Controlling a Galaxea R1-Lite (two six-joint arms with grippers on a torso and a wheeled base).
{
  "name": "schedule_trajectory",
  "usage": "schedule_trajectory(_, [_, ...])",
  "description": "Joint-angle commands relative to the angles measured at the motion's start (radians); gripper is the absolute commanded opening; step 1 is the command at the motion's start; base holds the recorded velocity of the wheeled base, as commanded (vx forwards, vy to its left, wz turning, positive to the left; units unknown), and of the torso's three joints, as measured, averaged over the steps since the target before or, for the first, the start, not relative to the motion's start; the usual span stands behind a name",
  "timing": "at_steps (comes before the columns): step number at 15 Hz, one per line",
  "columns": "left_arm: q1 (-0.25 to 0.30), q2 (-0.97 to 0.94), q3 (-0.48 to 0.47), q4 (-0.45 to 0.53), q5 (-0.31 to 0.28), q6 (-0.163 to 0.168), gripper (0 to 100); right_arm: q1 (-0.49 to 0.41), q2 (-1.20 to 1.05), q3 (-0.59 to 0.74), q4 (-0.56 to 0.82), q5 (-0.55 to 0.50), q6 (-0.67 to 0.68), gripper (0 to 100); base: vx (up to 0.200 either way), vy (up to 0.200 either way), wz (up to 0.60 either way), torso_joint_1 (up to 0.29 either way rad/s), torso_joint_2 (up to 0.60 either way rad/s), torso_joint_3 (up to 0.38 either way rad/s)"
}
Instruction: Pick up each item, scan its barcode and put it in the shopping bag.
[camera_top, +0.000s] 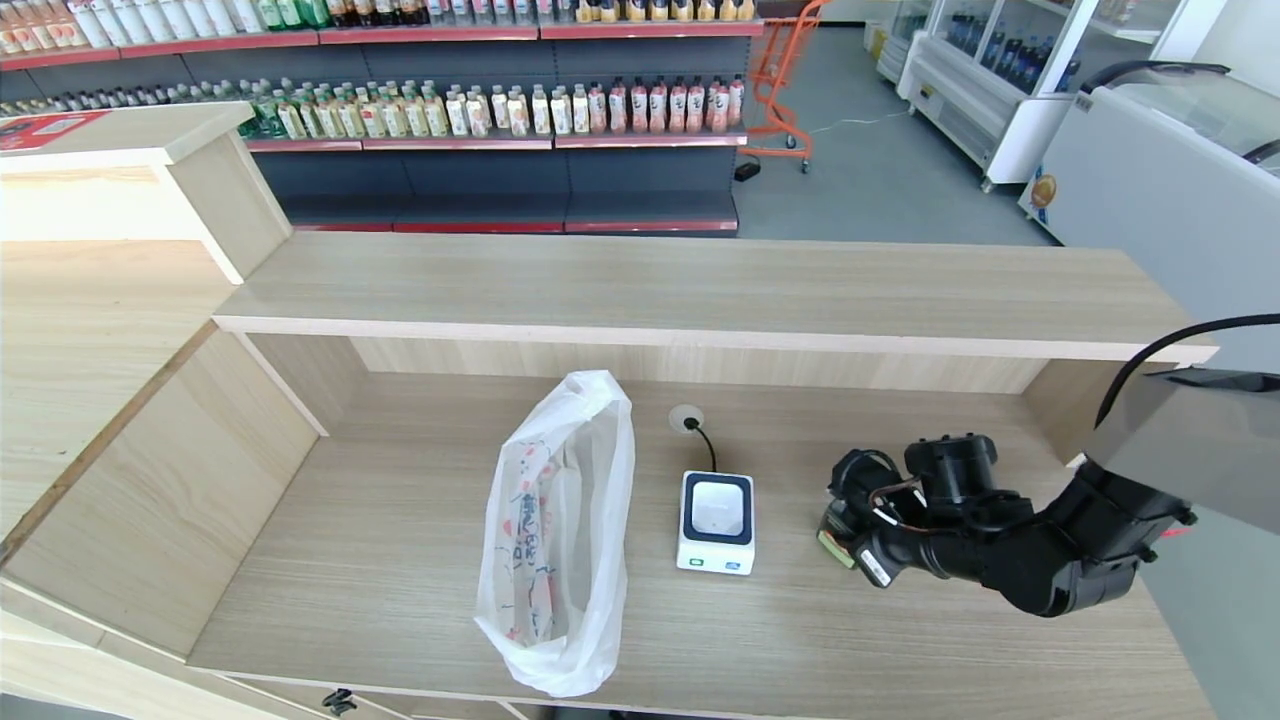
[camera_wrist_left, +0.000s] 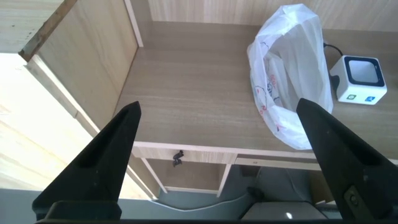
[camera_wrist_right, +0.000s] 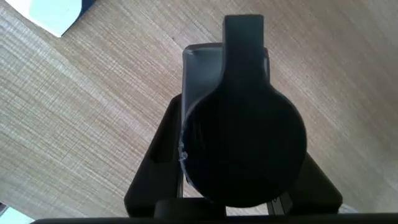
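A white plastic shopping bag (camera_top: 556, 530) lies open on the counter; it also shows in the left wrist view as the bag (camera_wrist_left: 291, 68). To its right sits the white barcode scanner (camera_top: 716, 520), window facing up. My right gripper (camera_top: 848, 512) hangs low over the counter just right of the scanner, shut on a dark round item (camera_wrist_right: 244, 146) that hides its fingers. My left gripper (camera_wrist_left: 217, 162) is open and empty, out past the counter's front edge on the bag's left side.
A raised wooden ledge (camera_top: 700, 300) runs along the back of the counter, and a side wall (camera_top: 170, 480) closes its left. The scanner's cable (camera_top: 703, 442) goes into a hole behind it. Shop shelves with bottles (camera_top: 500, 110) stand beyond.
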Motion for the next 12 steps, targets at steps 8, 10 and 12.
schedule_trajectory(8, [0.000, 0.002, 0.000, 0.000, 0.000, 0.000, 100, -0.188, -0.774, 0.394, -0.004, -0.034, -0.071, 0, 0.000, 0.000, 0.00, 0.000, 0.00, 0.000])
schedule_trajectory(10, [0.000, 0.000, 0.000, 0.000, 0.000, 0.000, 100, -0.176, -0.878, 0.384, 0.046, -0.033, -0.191, 0, 0.000, 0.000, 0.00, 0.000, 0.00, 0.000])
schedule_trajectory(12, [0.000, 0.000, 0.000, 0.000, 0.000, 0.000, 100, -0.173, -0.903, 0.394, 0.034, 0.013, -0.367, 0, 0.000, 0.000, 0.00, 0.000, 0.00, 0.000])
